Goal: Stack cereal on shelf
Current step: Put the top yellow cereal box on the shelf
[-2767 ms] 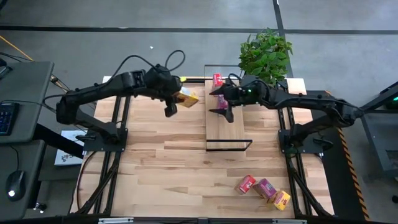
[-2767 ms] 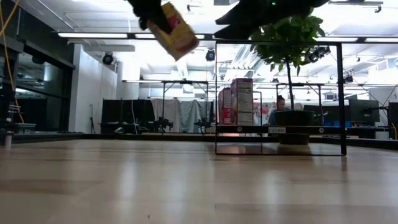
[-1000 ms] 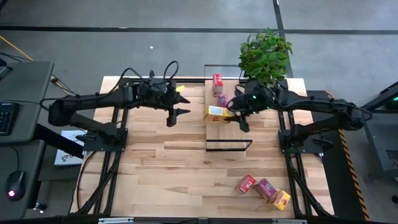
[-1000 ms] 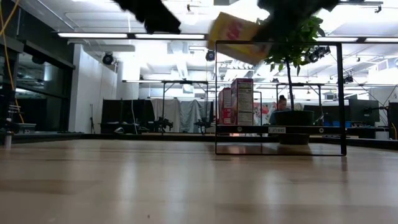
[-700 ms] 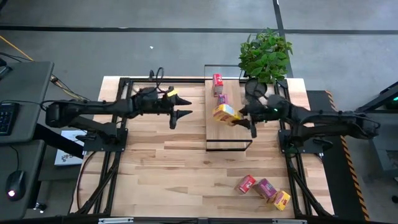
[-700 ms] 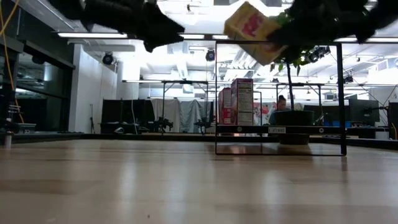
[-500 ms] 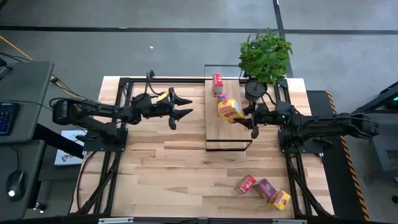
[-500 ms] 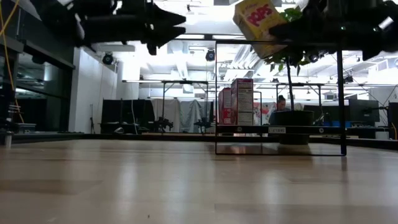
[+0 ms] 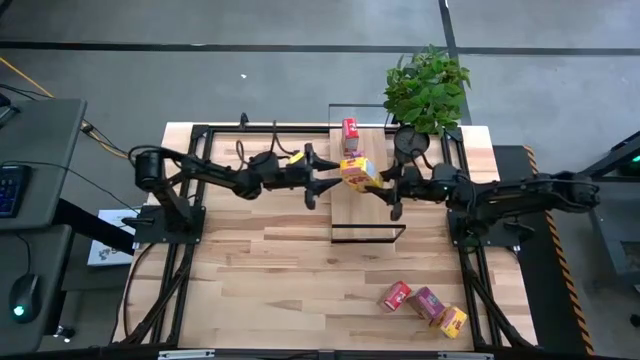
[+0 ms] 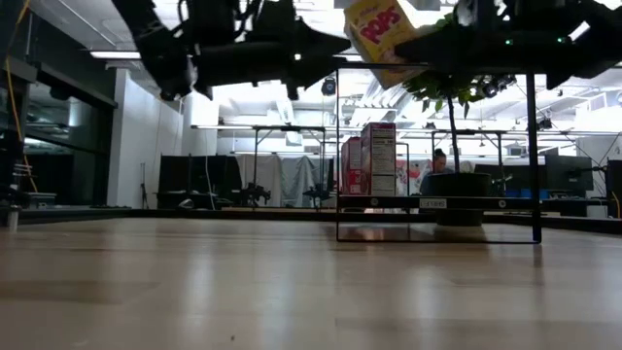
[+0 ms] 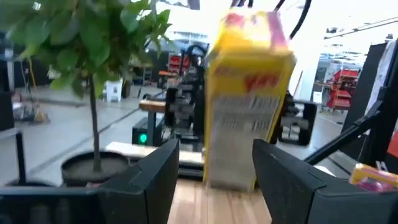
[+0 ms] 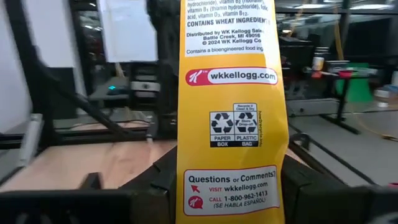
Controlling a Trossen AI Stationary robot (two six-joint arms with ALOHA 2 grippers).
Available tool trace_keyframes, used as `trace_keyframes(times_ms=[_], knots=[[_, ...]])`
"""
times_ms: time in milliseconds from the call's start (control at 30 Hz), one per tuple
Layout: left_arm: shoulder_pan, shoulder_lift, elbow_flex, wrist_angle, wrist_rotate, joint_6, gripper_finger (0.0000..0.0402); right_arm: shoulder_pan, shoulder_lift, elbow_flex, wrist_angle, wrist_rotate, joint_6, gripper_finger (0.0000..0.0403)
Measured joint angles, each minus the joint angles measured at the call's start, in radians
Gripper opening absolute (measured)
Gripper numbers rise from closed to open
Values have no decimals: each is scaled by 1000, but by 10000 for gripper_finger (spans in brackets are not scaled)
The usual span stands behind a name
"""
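Observation:
A yellow cereal box (image 9: 359, 172) hangs over the light-wood shelf (image 9: 366, 215), with my right gripper (image 9: 386, 188) shut on it. In the low view the box (image 10: 379, 31) is tilted, high above the table. My left gripper (image 9: 319, 188) stands open just left of the box, its two fingers (image 11: 155, 177) short of the box (image 11: 245, 106) and not touching it. A red box (image 9: 349, 127) stands upright on its base at the shelf's far end, with a pink one (image 9: 354, 152) beside it. My right gripper pinches the yellow box between its two fingers (image 12: 163, 177), near one end of the box (image 12: 230, 193); a narrow printed side faces the wrist camera. The fingers come level from the table's right. The box is lifted clear of the shelf and tilted.
A red box (image 9: 394, 296), a pink box (image 9: 427, 301) and a yellow box (image 9: 452, 321) lie on the table near its front right. A potted plant (image 9: 428, 85) stands behind the shelf's far right corner. The shelf's thin black frame (image 10: 533, 156) rises above it.
My left gripper has gone toward the table's right edge, up close to the yellow box. My right gripper has carried the box a little toward the right, and has turned it about so that it stands more upright.

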Motion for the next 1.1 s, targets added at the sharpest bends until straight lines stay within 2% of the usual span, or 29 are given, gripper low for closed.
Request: trace_keyframes(times_ms=[100,367,633,867,1100], knots=[[0,19,36,-1,42,33,205,-2,22,15,2,33,-6,138],[2,20,43,-7,33,71,214,-3,59,23,27,34,-23,138],[3,20,42,-14,45,80,214,-5,89,23,34,-23,-12,138],[0,19,42,-2,63,82,214,-6,90,23,46,-125,-10,138],[0,19,42,4,44,88,214,-5,91,23,52,-105,-19,138]])
